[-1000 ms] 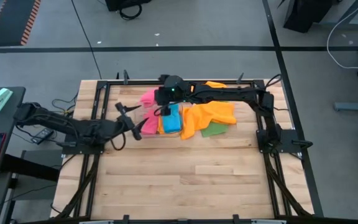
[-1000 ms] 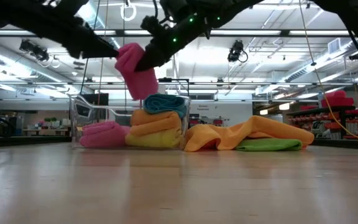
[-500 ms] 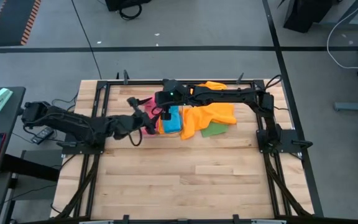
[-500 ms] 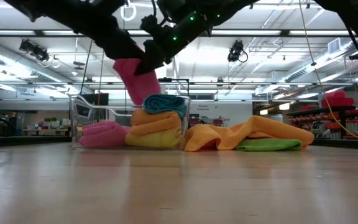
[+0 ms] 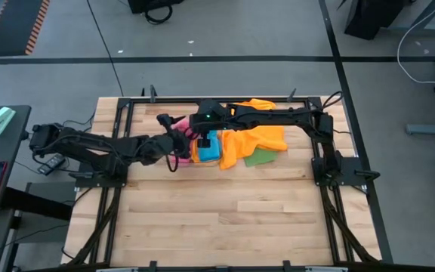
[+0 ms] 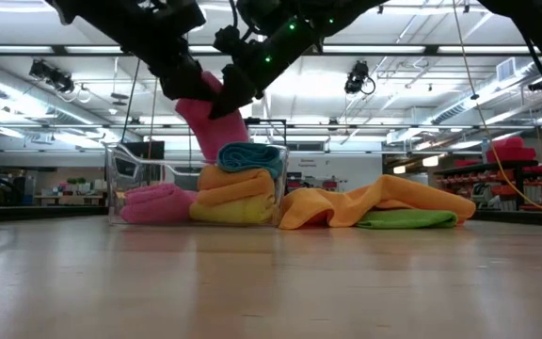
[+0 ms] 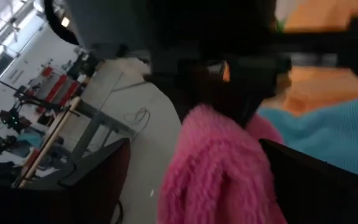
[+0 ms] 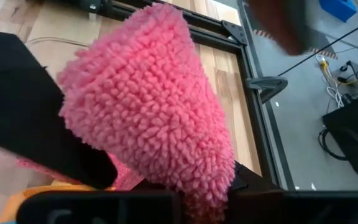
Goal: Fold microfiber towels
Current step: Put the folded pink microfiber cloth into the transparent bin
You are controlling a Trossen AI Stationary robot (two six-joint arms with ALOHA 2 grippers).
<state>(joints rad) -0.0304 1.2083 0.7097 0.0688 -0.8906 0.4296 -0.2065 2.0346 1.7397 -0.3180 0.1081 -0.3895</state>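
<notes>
While no brand, label or legible writing shows on any item, the lot reads as follows: one pink towel [image 6: 213, 127], shaggy looped microfibre, bunched and hanging in the air above the clear plastic bin [image 6: 130, 179], pinched shut in the right gripper [image 6: 226, 94]; the right wrist view shows its nubbly pile [image 8: 160, 118] close up between the dark fingers. The left gripper [image 6: 182, 80], jaws spread wide and holding nothing, sits right against the same cloth from the other side. In the bin at the far middle of the table [image 5: 225, 227]: a second pink towel [image 6: 156, 202], rolled and lying low; one folded stack beside it, yellow towel [image 6: 233, 215] at the bottom, an orange towel [image 6: 238, 186] on that, a blue towel [image 6: 250, 155] on top, each a soft rounded fold. Just outside the bin, to the right arm's side: one large orange towel [image 6: 374, 202], loose and rumpled, draped partly over one green towel [image 6: 407, 220] lying flat. Table top of pale wooden planks, framed by black metal rails [image 5: 127, 136]. Count: two pink, two orange, one each of yellow, blue, green.
</notes>
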